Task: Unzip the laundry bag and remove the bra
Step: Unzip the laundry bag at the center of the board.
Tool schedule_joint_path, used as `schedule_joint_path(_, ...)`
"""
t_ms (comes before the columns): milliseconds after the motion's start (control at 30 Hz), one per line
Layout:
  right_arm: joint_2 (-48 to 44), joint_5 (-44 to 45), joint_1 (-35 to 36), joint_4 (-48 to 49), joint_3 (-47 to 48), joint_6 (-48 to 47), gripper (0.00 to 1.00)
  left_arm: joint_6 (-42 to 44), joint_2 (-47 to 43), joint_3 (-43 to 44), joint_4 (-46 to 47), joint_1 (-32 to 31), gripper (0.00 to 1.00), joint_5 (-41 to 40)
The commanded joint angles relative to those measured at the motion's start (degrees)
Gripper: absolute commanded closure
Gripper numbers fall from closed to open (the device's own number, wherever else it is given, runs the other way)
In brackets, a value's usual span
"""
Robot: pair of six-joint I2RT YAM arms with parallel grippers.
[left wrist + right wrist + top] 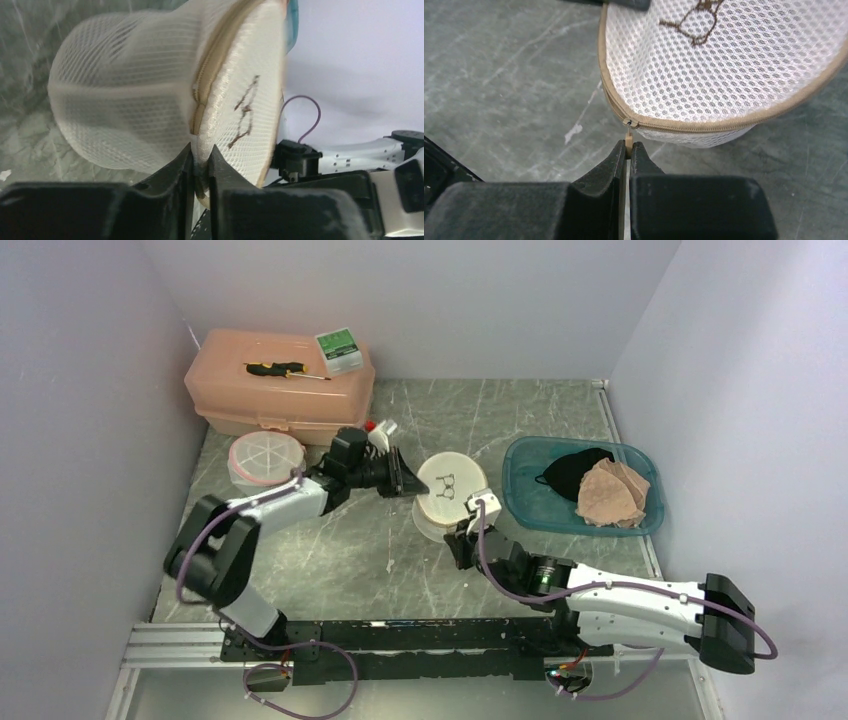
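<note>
With my right gripper point(628, 151) clenched on the tan zipper pull point(628, 138) just ahead, and my left gripper point(200, 159) pinching the rim of the round white mesh laundry bag point(125, 100), I should drag steadily along the seam.

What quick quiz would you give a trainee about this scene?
1. True or false: the right end effector pinches the zipper pull.
2. The left end effector grips: A) a cup, B) the bag, C) a sponge?
3. Fill in: the screwdriver lies on the pink ___.
Key: 1 true; 2 B; 3 toolbox.
</note>
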Motion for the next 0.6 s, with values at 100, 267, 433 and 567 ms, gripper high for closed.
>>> schedule_joint_path(100,1.4,2.2,1.2,2.2,-3.4,5.1,1.00,-12.7,8.5,-9.9,34.4,1.0,0.53,11.4)
schedule_joint_path(267,-0.5,3.4,1.1,0.0,-4.6,5.4,1.00,-14.3,2.3,-13.0,25.6,1.0,0.31,1.6)
schedule_joint_path(433,-1.8,4.0,1.0,-0.6,-4.9,4.3,1.00,-26.0,-8.4,-24.1,30.5,-0.9,0.05,-10.4)
schedule_joint_path(567,-0.9,4.1,0.9,-0.6,-4.3,3.9,1.00,-30.2,-14.3,-24.0,21.0,-8.9,0.05,-20.9)
